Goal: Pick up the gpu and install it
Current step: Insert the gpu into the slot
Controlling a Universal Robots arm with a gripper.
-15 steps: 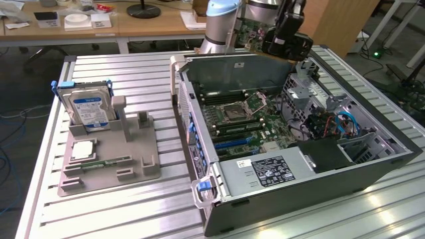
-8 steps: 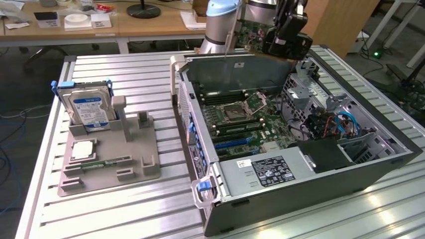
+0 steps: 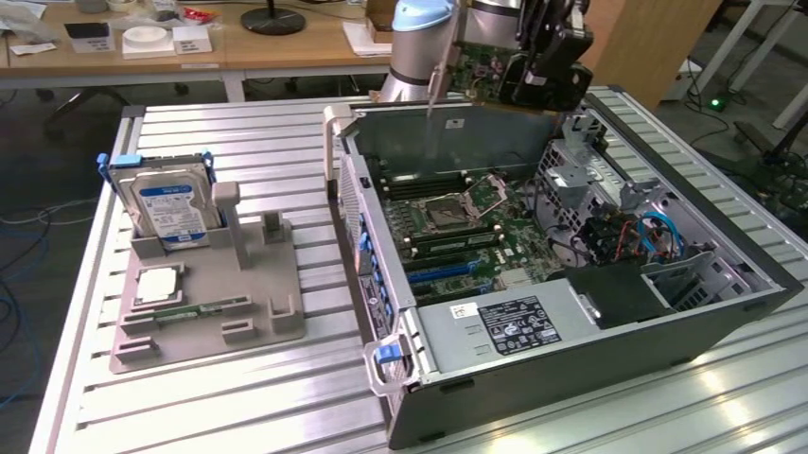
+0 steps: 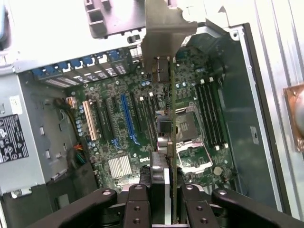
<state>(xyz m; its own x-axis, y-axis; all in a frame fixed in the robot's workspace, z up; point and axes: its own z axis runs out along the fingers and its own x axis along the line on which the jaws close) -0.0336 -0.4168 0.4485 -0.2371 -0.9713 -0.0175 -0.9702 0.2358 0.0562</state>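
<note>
**Holding the gpu over the open case**

Much of the arm is cut off by the far edge of the exterior view. There the gripper [image 3: 528,83] hangs above the far end of the computer case [image 3: 593,378]. It is clamped on the gpu [image 3: 480,71], which shows its green circuit face; the other face is turned away. The card's silver bracket [image 3: 436,90] stands upright at its left end.

From the wrist, the card [image 4: 167,128] is seen edge-on between the black fingers [image 4: 141,199], above the motherboard [image 4: 123,118] and clear of it. Glare washes out what lies past the case's edge.

The case lies on its side on the slatted table [image 3: 253,407]. Inside it are the motherboard, an open processor socket [image 3: 448,216], blue cables [image 3: 663,236] and a power supply [image 3: 505,326]. The power supply's label print cannot be read.

Well apart, on the exterior view's left, a grey holder [image 3: 215,312] carries an upright hard drive [image 3: 170,203] with a blue label. A flat processor chip [image 3: 158,284] and a narrow memory stick [image 3: 202,309] lie in it too.
</note>
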